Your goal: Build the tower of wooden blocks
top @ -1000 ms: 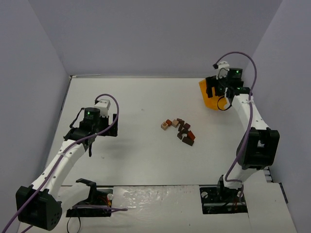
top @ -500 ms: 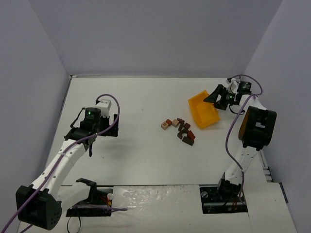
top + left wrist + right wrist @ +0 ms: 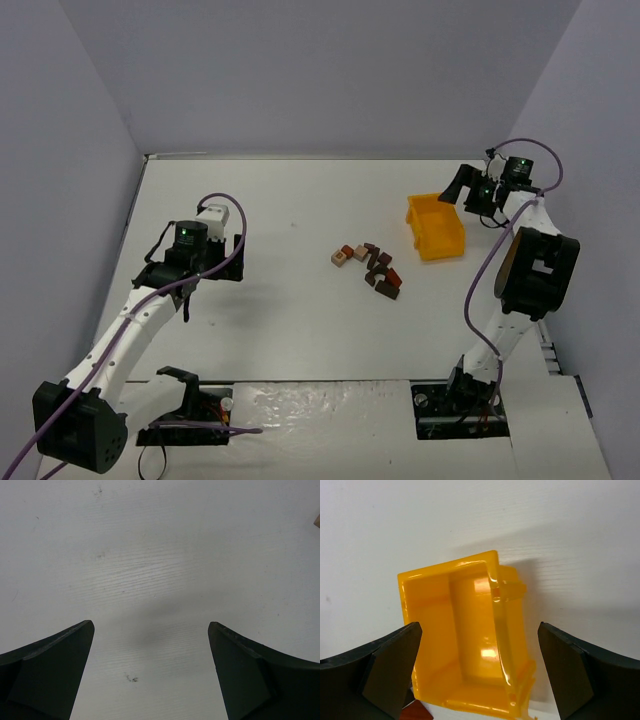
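Yellow plastic bin (image 3: 436, 228) sits upright on the white table (image 3: 290, 320), right of centre in the overhead view. Just above and to its right hangs the right gripper (image 3: 466, 193). In the right wrist view its fingers (image 3: 395, 665) stand wide apart, one at each lower corner of the frame, with the bin (image 3: 465, 645) below and between them.

The wood blocks (image 3: 368, 265) lie in a loose, low cluster at the centre of the table, just left of the bin: tan, reddish-brown and dark brown pieces touching one another.

The left gripper (image 3: 222, 262) hovers at centre left, well apart from the blocks. The left wrist view shows its fingers (image 3: 50, 670) spread wide over bare table.
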`<state>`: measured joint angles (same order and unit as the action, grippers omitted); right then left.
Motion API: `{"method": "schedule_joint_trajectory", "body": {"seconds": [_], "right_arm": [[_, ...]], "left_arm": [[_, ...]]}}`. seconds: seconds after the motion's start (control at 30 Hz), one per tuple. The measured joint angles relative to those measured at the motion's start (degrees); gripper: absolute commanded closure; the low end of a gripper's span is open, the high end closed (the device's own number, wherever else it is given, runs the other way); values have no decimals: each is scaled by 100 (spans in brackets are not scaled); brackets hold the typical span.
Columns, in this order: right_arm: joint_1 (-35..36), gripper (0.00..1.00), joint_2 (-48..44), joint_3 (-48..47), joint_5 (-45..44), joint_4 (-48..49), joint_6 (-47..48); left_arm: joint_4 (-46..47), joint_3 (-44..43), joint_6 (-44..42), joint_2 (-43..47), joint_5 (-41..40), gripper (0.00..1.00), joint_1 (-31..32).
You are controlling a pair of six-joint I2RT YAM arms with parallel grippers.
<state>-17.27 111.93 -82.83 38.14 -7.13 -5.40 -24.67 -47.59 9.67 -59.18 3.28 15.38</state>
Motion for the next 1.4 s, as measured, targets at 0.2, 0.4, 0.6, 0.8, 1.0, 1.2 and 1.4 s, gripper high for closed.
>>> {"method": "schedule_joint_trajectory", "body": {"seconds": [0.2, 0.4, 0.6, 0.8, 1.0, 1.2, 1.4], "right_arm": [[111, 2, -767, 1, -1089, -4, 411], [833, 25, -1476, 145, -2085, 20, 803], [1497, 27, -1532, 479, -2474, -112, 856], [1867, 33, -1198, 557, -2892, -276, 801], [2094, 47, -719, 557, -3080, -281, 698], [2204, 89, -274, 542, -3231, -310, 666], [2075, 100, -109, 62, -3492, -388, 1032]], "left_arm": [[-1, 0, 0, -7, 18, 3, 0], [-5, -2, 1, -8, 17, 3, 0], [-20, -31, 2, -9, 14, 3, 4], [-48, -31, 0, -9, 14, 3, 4], [-57, -31, 1, -9, 13, 3, 4], [-80, -32, 0, -9, -33, 3, 4], [-87, -33, 0, -49, -58, 3, 4]]}}
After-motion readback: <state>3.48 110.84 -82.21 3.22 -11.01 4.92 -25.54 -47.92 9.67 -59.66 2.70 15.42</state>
